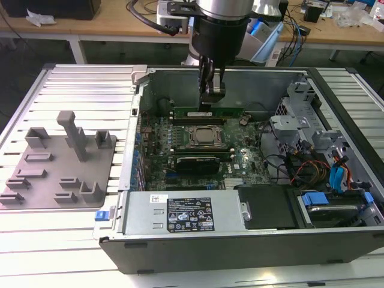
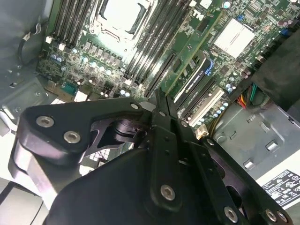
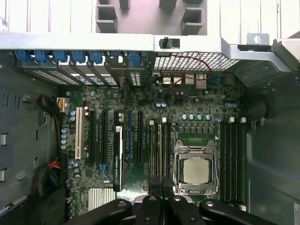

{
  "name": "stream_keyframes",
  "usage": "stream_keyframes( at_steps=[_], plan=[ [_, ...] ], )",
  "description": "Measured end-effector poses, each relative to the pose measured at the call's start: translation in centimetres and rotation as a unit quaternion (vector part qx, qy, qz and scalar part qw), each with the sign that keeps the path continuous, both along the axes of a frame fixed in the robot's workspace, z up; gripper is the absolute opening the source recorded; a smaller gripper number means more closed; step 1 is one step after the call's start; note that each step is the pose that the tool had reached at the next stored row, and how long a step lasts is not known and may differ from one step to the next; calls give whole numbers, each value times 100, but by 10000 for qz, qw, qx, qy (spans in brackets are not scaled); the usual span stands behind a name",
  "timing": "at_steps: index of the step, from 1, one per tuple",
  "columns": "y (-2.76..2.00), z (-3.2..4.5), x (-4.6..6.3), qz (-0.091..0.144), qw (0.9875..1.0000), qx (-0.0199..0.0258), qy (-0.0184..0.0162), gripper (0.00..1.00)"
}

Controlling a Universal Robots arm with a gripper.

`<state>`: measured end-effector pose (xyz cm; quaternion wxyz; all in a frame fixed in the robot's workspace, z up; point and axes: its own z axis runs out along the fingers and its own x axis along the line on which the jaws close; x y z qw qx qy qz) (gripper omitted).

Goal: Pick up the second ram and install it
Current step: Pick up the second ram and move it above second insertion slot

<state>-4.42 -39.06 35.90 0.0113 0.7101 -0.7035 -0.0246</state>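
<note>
In the exterior view, the gripper [image 1: 208, 103] stands high over the board in the open case [image 1: 180, 81]. Its fingers are drawn together on the top edge of the second ram [image 1: 231, 112], which hangs in the air above the slots. It pinches the stick. If the stick isn't square, force at the slot could bend it.

In the second wrist view, the gripper [image 2: 158, 96] narrows to a point over the memory slots [image 2: 154, 51]. A sideways slip would strike neighbouring parts.

In the first wrist view, the gripper [image 3: 161, 183] lines up with those slots. An unlatched end would leave the stick tilted.
</note>
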Motion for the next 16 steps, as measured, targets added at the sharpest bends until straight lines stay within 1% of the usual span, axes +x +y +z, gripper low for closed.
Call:
stream_keyframes(
  at_steps=[2, 6, 8, 10, 12, 15, 16],
  plan=[
    [15, -17, 0, 0, 10000, 0, 0, 9],
    [27, -40, 0, 0, 10000, 0, 0, 9],
    [34, -76, -3, -1, 10000, -1, 0, 9],
    [46, -137, -9, 0, 10000, 6, -2, 9],
    [53, -195, -11, 0, 10000, 31, -2, 9],
    [62, -291, -12, -1, 10000, 48, -2, 9],
    [85, -332, -11, 0, 10000, 51, -2, 9]
  ],
)
